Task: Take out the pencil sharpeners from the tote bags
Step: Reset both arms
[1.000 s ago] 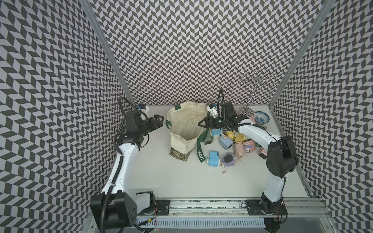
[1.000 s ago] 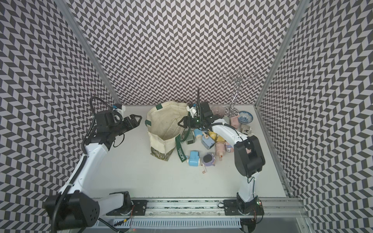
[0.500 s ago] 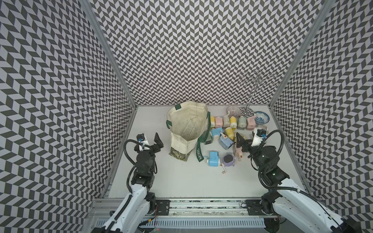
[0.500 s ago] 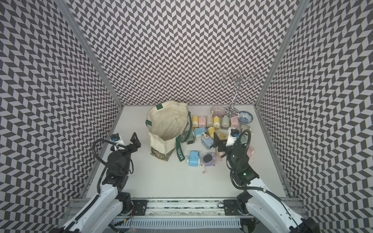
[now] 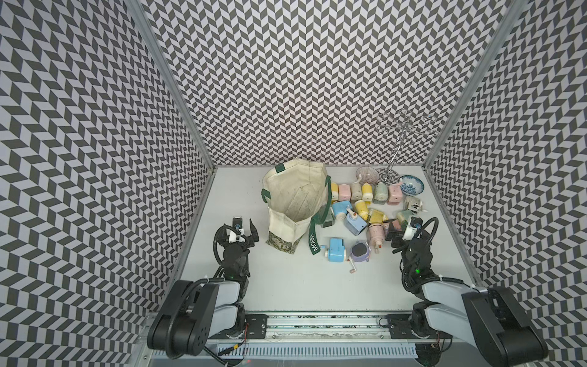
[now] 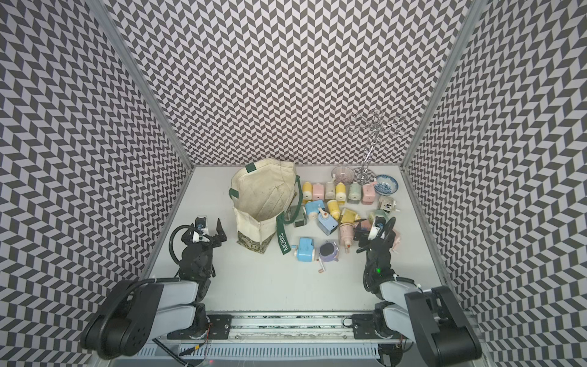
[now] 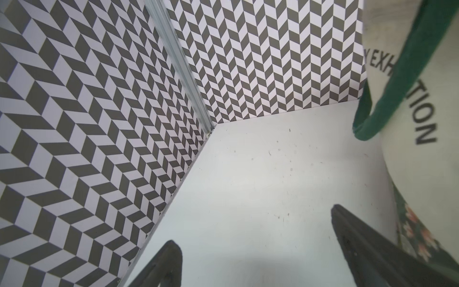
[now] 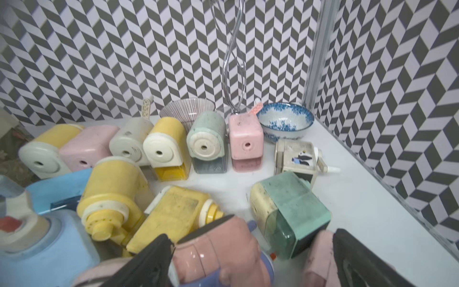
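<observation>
Cream tote bag with dark green straps and a leafy green bottom band, pastel yellow, pink, blue and mint pencil sharpeners, blue-and-white bowl, black-and-white chevron walls.

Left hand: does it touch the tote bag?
Apart. In a top view, bare table shows between the left hand and the tote bag.

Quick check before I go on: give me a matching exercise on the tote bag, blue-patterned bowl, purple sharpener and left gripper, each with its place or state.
1. tote bag
2. blue-patterned bowl
3. purple sharpener
4. left gripper

A. open, above bare table
B. far right corner, by the metal stand
C. standing, mouth open
D. dark panel up, beside a blue sharpener

Pairs: 1-C, 2-B, 3-D, 4-A
</observation>
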Controlling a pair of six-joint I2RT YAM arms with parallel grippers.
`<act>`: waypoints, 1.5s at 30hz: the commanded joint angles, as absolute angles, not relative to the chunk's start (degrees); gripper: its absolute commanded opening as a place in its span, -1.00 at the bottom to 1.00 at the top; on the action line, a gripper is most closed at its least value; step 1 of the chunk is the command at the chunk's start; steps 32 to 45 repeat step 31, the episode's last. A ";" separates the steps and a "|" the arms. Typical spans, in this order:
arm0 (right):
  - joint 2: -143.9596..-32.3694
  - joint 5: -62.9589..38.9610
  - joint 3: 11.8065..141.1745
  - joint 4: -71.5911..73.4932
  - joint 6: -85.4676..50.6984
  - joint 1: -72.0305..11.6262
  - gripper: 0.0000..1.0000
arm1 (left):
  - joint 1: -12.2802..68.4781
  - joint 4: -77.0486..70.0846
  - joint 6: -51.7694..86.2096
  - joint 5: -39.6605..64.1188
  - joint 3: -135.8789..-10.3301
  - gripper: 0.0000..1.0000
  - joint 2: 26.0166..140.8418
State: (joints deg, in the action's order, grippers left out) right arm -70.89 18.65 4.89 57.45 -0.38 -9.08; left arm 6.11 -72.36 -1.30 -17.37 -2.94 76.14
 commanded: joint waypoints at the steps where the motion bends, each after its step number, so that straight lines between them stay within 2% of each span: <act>1: -77.49 12.71 3.46 81.81 2.24 -6.62 1.00 | 4.29 -90.87 -2.80 -7.40 -4.28 0.95 88.40; 2: -81.39 12.97 3.33 85.32 1.13 -5.98 1.00 | 3.93 -98.31 -3.88 -6.51 -4.84 0.98 93.59; 3: -85.01 12.30 2.71 89.67 1.20 -5.72 0.97 | 3.55 -97.56 -3.28 -5.97 -5.08 0.99 93.26; 5: -93.77 10.46 1.42 104.81 2.82 -5.74 0.97 | 2.36 -74.27 0.28 -6.04 -10.63 0.94 85.55; 6: -93.91 10.65 1.52 103.74 2.75 -5.87 0.98 | 2.00 -75.75 -0.40 -5.83 -11.98 0.98 88.30; 7: -90.24 11.65 3.67 93.81 1.93 -5.81 0.98 | 1.93 -79.74 -1.14 -6.33 -12.98 0.99 91.60; 9: -86.50 15.99 11.99 71.51 -1.30 -5.35 1.00 | 1.05 -69.55 0.69 -4.19 -14.52 0.99 87.35; 10: -88.76 18.02 15.42 71.28 -2.11 -4.94 0.99 | 0.97 -69.68 0.45 -4.45 -14.93 0.99 87.88; 12: -90.53 17.60 10.96 81.71 -2.16 -4.48 0.99 | 1.13 -76.42 -0.04 -4.62 -13.20 0.99 90.03; 15: -89.04 17.55 12.26 76.22 -1.94 -4.81 0.99 | 1.14 -70.38 0.02 -4.31 -15.32 0.99 89.02; 17: -88.29 17.56 12.26 73.91 -2.21 -4.75 0.98 | 1.14 -74.08 -0.37 -3.84 -14.16 0.99 89.60; 23: -90.53 17.47 11.02 81.52 -1.32 -4.91 0.99 | 1.03 -72.77 -0.31 -3.62 -14.65 0.99 89.47; 45: -90.18 17.49 11.25 80.59 -1.32 -4.92 0.99 | 0.88 -71.67 -0.24 -3.10 -15.03 0.99 89.35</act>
